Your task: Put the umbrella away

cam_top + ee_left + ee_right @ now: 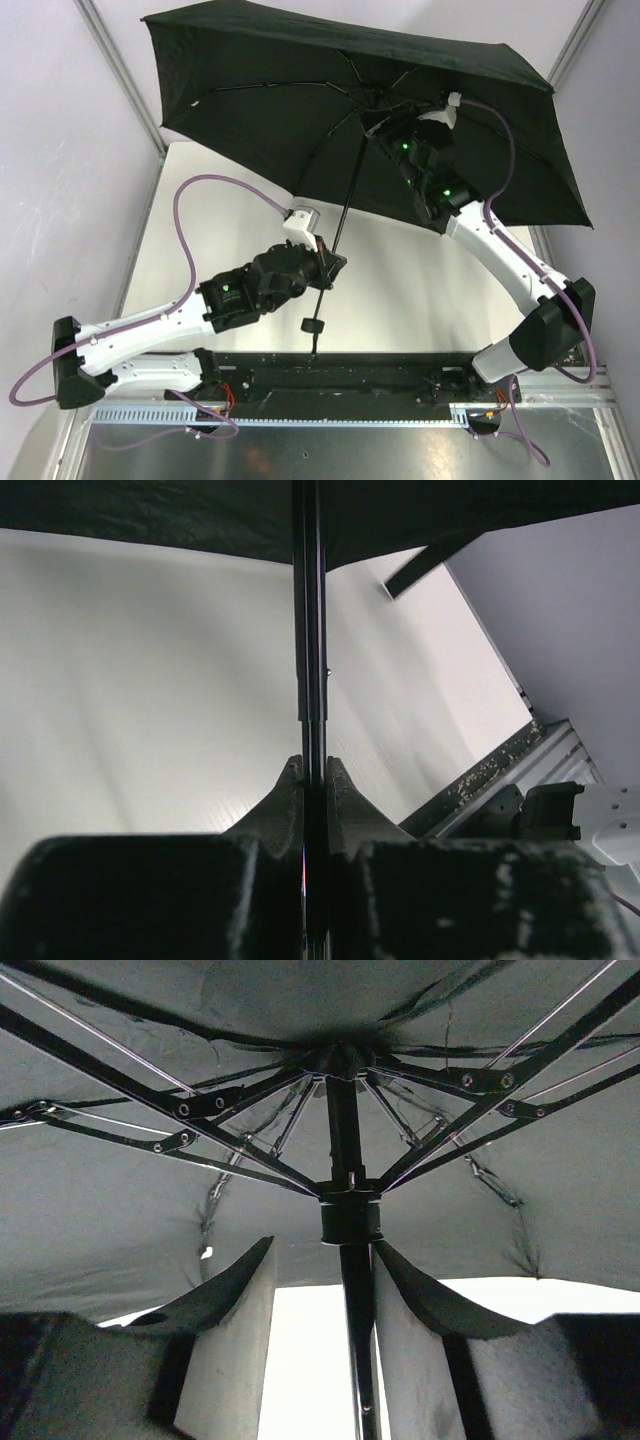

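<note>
**Top view.** The left arm lies low from the near-left corner with its elbow bent. The left gripper [328,262] is clamped on the shaft [343,215] just above the handle [315,325]. The right arm rises from the near-right corner and reaches up under the canopy [250,70], putting the right gripper [385,118] near the hub. The umbrella [480,120] is fully open, tilted, and held in the air over the table [420,290].

**Left wrist.** Both fingers [285,792] press tight on the slim shaft, which runs straight up to the canopy edge.

**Right wrist.** The fingers [240,1290] straddle the shaft just under the runner [350,1218], half apart. There is a clear gap on one side, and the other finger sits just beside the shaft, so nothing is gripped. Thin metal ribs [200,1110] fan out under the black fabric.
</note>
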{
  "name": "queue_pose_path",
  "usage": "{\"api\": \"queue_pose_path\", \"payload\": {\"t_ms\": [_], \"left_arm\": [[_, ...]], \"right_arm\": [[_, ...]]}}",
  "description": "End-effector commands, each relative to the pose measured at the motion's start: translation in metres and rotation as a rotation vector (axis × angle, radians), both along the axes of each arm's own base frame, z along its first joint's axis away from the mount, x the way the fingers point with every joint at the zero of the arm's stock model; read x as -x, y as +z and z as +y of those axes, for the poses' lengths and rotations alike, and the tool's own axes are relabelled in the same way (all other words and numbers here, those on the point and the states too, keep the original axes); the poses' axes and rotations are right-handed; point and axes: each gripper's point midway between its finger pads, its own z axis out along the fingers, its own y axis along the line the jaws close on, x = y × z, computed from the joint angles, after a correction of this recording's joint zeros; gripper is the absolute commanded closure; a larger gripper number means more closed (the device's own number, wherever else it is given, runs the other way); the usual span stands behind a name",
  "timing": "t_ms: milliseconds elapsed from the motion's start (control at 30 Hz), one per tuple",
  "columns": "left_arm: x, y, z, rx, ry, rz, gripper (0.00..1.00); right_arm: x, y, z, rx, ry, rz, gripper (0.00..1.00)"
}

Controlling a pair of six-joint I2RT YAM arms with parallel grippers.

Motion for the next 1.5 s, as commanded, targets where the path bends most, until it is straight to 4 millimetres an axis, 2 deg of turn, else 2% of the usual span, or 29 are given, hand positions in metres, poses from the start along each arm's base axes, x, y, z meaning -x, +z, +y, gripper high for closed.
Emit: {"api": "queue_pose_path", "payload": {"t_ms": [0, 67, 133, 233, 300, 400, 533, 600, 800, 867, 933, 1000, 1100, 1167, 1233, 1300, 1367, 1467], "left_arm": [[0.011, 0.022, -0.011, 0.030, -0.046, -0.033, 1.00], [0.011, 0.023, -0.010, 0.029, -0.042, -0.035, 1.00], [0.010, 0.022, -0.008, 0.024, -0.034, -0.037, 1.00], [0.010, 0.023, -0.005, 0.021, -0.025, -0.041, 1.00], [0.010, 0.022, -0.004, 0.019, -0.020, -0.042, 1.00], [0.009, 0.023, -0.004, 0.014, -0.017, -0.045, 1.00], [0.007, 0.027, -0.003, 0.009, -0.013, -0.055, 1.00], [0.005, 0.032, -0.002, 0.002, -0.005, -0.068, 1.00], [-0.011, 0.047, 0.008, -0.009, 0.044, -0.107, 1.00], [-0.016, 0.052, 0.012, -0.014, 0.069, -0.125, 1.00], [-0.020, 0.054, 0.016, -0.023, 0.093, -0.138, 1.00], [-0.021, 0.053, 0.017, -0.026, 0.104, -0.139, 1.00], [-0.020, 0.045, 0.015, -0.034, 0.107, -0.125, 1.00], [-0.020, 0.041, 0.013, -0.040, 0.104, -0.117, 1.00], [-0.020, 0.039, 0.016, -0.041, 0.111, -0.116, 1.00], [-0.020, 0.043, 0.020, -0.040, 0.121, -0.129, 1.00], [-0.019, 0.051, 0.022, -0.031, 0.104, -0.144, 1.00], [-0.013, 0.069, 0.014, 0.024, -0.021, -0.140, 1.00]], "right_arm": [[-0.023, 0.011, -0.036, 0.058, -0.217, 0.012, 0.52], [-0.025, 0.005, -0.041, 0.056, -0.243, 0.036, 0.49], [-0.028, 0.001, -0.046, 0.039, -0.259, 0.056, 0.54], [-0.035, -0.006, -0.051, 0.001, -0.250, 0.089, 0.70], [-0.040, -0.014, -0.054, -0.026, -0.230, 0.124, 0.91], [-0.039, -0.011, -0.045, 0.015, -0.137, 0.102, 0.99], [-0.027, 0.000, -0.019, 0.067, 0.054, 0.009, 1.00], [-0.011, 0.003, -0.002, 0.089, 0.155, -0.038, 1.00], [0.083, 0.001, 0.054, 0.067, 0.376, -0.108, 1.00], [0.104, -0.006, 0.069, 0.071, 0.421, -0.108, 1.00], [0.120, -0.005, 0.078, 0.093, 0.435, -0.142, 1.00], [0.122, 0.001, 0.075, 0.129, 0.384, -0.189, 1.00], [0.102, 0.003, 0.059, 0.160, 0.259, -0.210, 1.00], [0.092, 0.000, 0.057, 0.154, 0.232, -0.204, 1.00], [0.090, -0.003, 0.058, 0.149, 0.229, -0.195, 1.00], [0.096, -0.006, 0.065, 0.133, 0.268, -0.178, 1.00], [0.107, -0.018, 0.076, 0.116, 0.389, -0.127, 1.00], [0.143, -0.059, 0.099, 0.182, 0.569, -0.046, 1.00]]}}
